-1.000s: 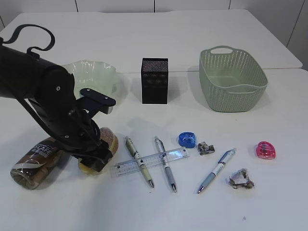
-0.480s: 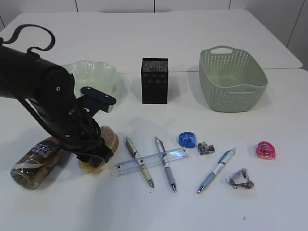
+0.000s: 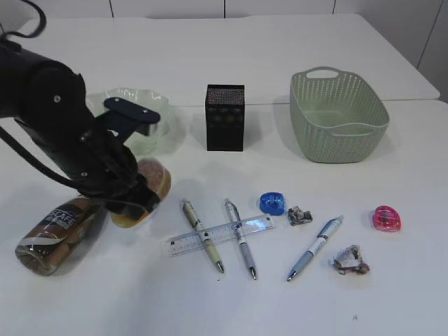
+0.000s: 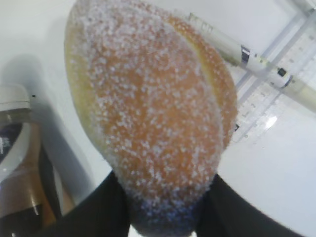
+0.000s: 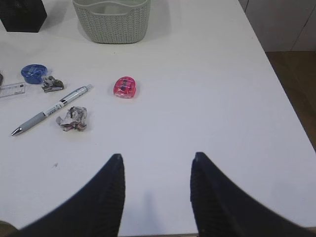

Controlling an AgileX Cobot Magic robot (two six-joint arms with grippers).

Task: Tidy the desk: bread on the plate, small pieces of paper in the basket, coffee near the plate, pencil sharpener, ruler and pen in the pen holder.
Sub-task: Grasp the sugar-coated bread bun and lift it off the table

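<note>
The white tabletop carries everything. At 1 o'clock from its centre sits the sage basket, empty as far as can be seen. At 10 o'clock the ruffled green plate stands partly behind the left arm. The coffee lies on its side at 8 o'clock. The black mesh pen holder stands upright at 12 o'clock. The left gripper is closed around the bread, which is clear of the tabletop between plate and coffee. The right gripper hangs empty, jaws apart, above bare tabletop at 5 o'clock. The clear ruler lies across two pens near centre; a third pen lies at 4 o'clock, between two paper scraps. A blue sharpener and a pink sharpener lie well apart
</note>
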